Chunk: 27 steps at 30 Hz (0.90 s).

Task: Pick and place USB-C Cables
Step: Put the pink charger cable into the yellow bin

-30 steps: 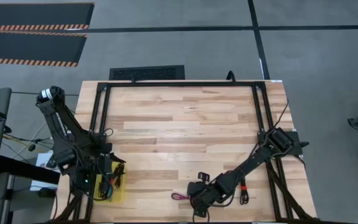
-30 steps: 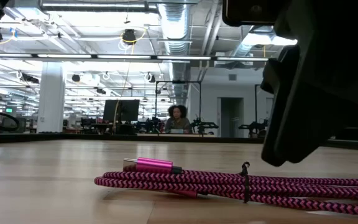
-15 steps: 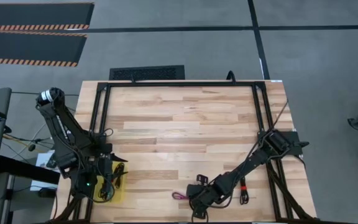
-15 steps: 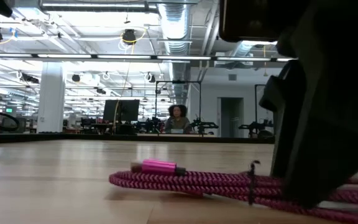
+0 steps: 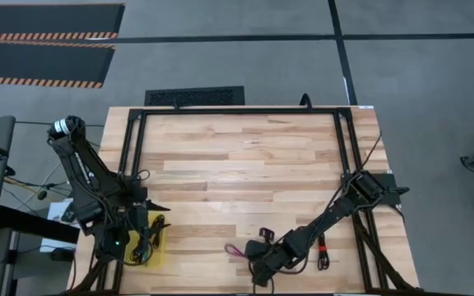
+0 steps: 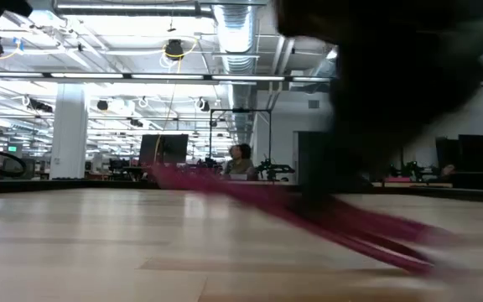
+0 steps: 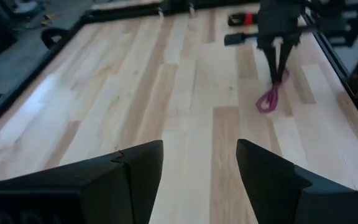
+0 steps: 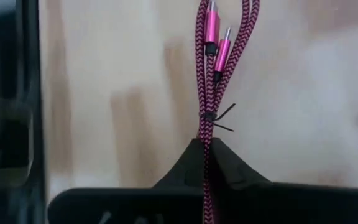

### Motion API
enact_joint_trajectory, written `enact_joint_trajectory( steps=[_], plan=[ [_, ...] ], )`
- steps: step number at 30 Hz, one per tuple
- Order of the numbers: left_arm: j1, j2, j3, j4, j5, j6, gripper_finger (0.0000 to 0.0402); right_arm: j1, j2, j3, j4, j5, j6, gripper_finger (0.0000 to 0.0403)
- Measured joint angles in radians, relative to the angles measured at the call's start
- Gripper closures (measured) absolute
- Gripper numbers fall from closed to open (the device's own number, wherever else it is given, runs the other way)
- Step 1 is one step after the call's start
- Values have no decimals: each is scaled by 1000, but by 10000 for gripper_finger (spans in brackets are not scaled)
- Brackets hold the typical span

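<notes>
The magenta-purple USB-C cable bundle (image 8: 207, 74) is a flat loop bound by a thin black tie (image 8: 211, 117), with two pink plugs (image 8: 212, 28) at its far end. My right gripper (image 8: 207, 163) is shut on it near the table's front edge (image 5: 257, 256). A black bundle with a red tie (image 5: 321, 251) lies on the wood to its right. My left gripper (image 7: 199, 163) hovers open near the table's left front corner (image 5: 153, 210), beside a yellow pad (image 5: 160, 245), holding nothing. My right gripper pinches the magenta bundle's strands (image 8: 206, 144) between its two fingers, just behind the black tie, at the end away from the plugs. The fingers (image 7: 277, 59) point down. The bundle (image 7: 268, 98) slants through them, plug end highest; whether it touches the wood, I cannot tell.
Dark cables lie on the yellow pad. A black frame rail (image 5: 237, 112) runs round the wooden tabletop (image 5: 237, 164), whose middle and far part are bare wood. A person sits far off in the room behind (image 6: 241, 159).
My right gripper has come down onto the magenta bundle, shut on it and taken hold. It has then shifted a little toward the table's left and far side. The bundle, which lay flat on the wood, has been raised and now streaks slanting through the low view.
</notes>
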Motion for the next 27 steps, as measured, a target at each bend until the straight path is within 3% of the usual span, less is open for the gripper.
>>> enact_joint_trajectory(
  steps=[5,9,12,16,19,27],
  plan=[
    [0,0,-7,11,-75,-31,207,-23,-1,0,183,315,-53,381],
    [0,-1,-82,105,-170,-27,207,-55,-1,0,347,572,-128,394],
    [11,-1,-147,180,-236,-13,207,-92,-1,1,504,692,-228,398],
    [42,-18,-195,219,-314,-24,207,-152,-1,2,679,667,-310,393],
    [72,-37,-196,238,-301,0,207,-186,-1,2,748,631,-380,394],
    [135,-137,-196,471,-9,367,207,-205,-2,2,966,487,-618,397]
  ],
)
